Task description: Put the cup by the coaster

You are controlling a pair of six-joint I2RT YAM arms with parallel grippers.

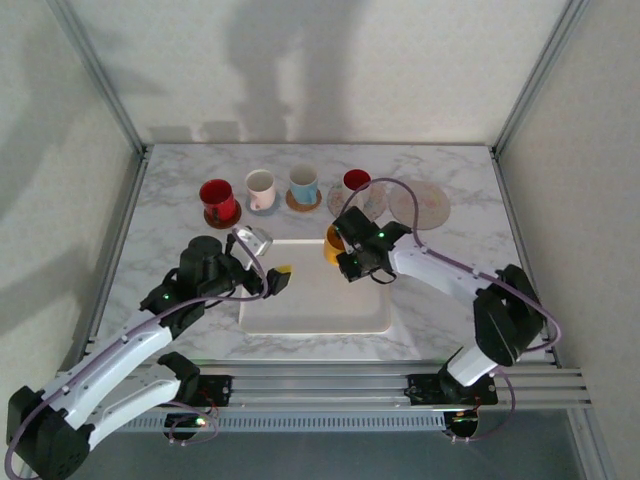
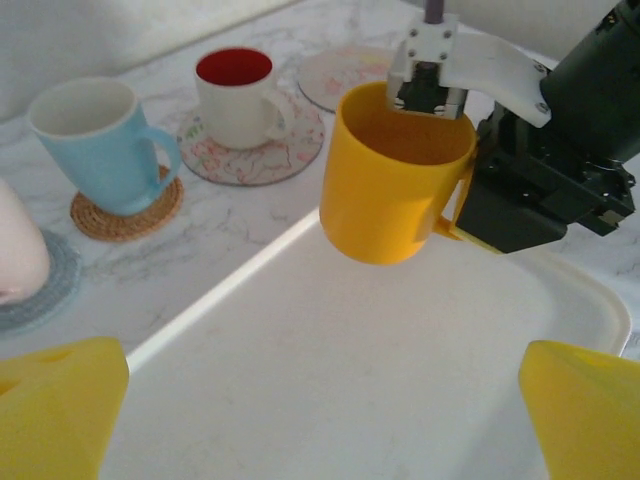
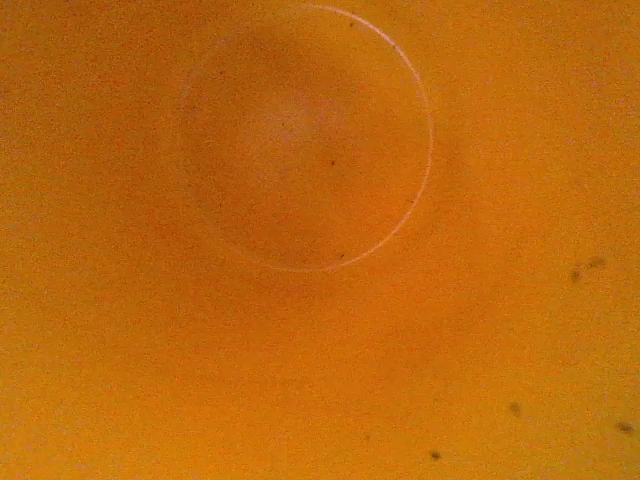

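Right fingers point(image 2: 428, 82) pinch yellow cup point(image 2: 390, 185) rim; tips hidden inside.

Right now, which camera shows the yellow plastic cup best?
The left wrist view: the yellow plastic cup appears whole, handle included, held by the right gripper. Top view has it small; right wrist view looks inside it.

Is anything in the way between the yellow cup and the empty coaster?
Nothing visible does. The right gripper holds the yellow cup in its jaws, and only bare table lies between it and the empty coaster. The red-inside cup stands close beside that path.
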